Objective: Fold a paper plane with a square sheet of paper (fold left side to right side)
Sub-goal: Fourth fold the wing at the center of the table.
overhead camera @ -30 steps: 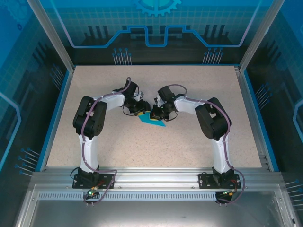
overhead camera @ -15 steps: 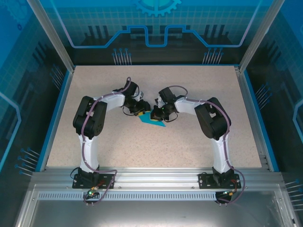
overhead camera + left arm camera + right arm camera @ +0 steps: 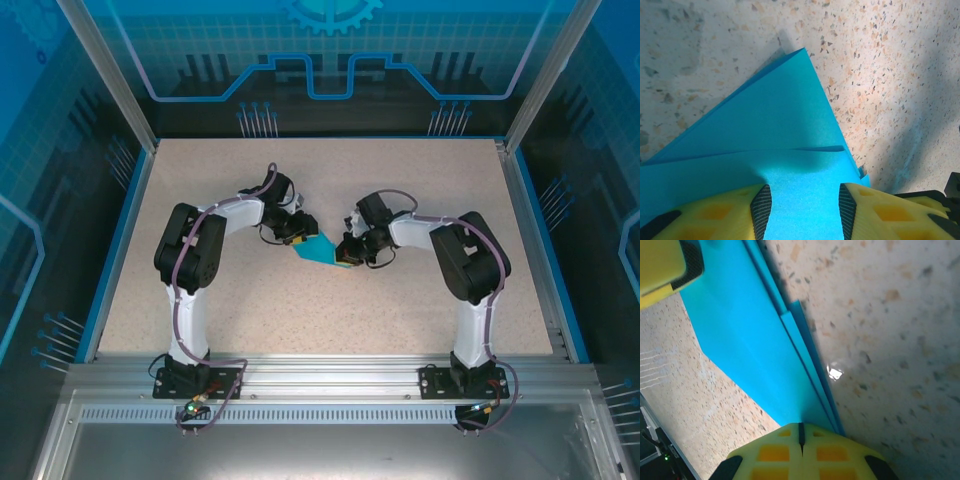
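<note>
Fold in hand. Right gripper fingers shut, sliding along the paper plane edge; left gripper fingers released, straddling it. Next, likely: finish crease, open right gripper, pull it away.

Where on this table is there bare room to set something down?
Tight: the centre, where the left pincer and right pincer meet on the blue paper. Free: the table strip between them and the back edge; the stretch between the paper and the front rail; the margins outside the left arm and right arm.
</note>
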